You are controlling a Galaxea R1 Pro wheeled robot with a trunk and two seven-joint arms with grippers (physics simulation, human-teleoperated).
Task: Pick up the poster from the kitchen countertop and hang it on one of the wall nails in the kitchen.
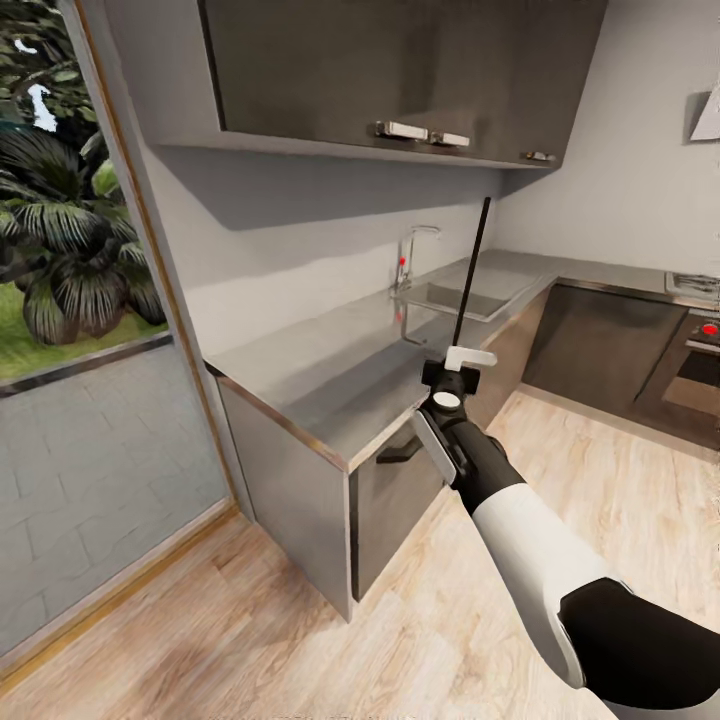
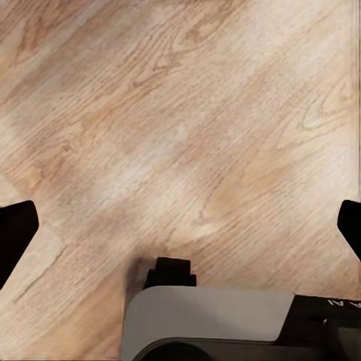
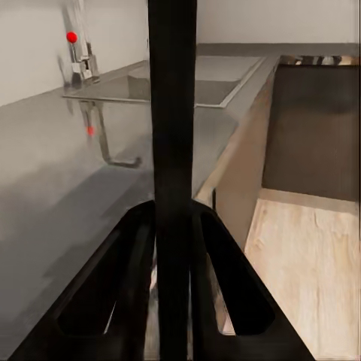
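Observation:
The poster [image 1: 471,275] is held upright and seen edge-on as a thin black strip, so its artwork is hidden. My right gripper [image 1: 462,365] is shut on its lower edge, just off the front edge of the grey kitchen countertop [image 1: 330,370]. In the right wrist view the poster's black edge [image 3: 172,113] runs between the two dark fingers [image 3: 135,256], which press against it. My left gripper [image 2: 180,226] is open and points down at the wooden floor, with one black fingertip [image 2: 15,233] at each side of that view.
An inset sink [image 1: 470,290] with a chrome tap [image 1: 408,255] lies farther along the worktop. Dark wall cabinets [image 1: 400,70] hang above it. An oven [image 1: 695,370] stands at the right, and a tall glass door [image 1: 80,300] at the left. Wooden floor [image 1: 300,640] lies below.

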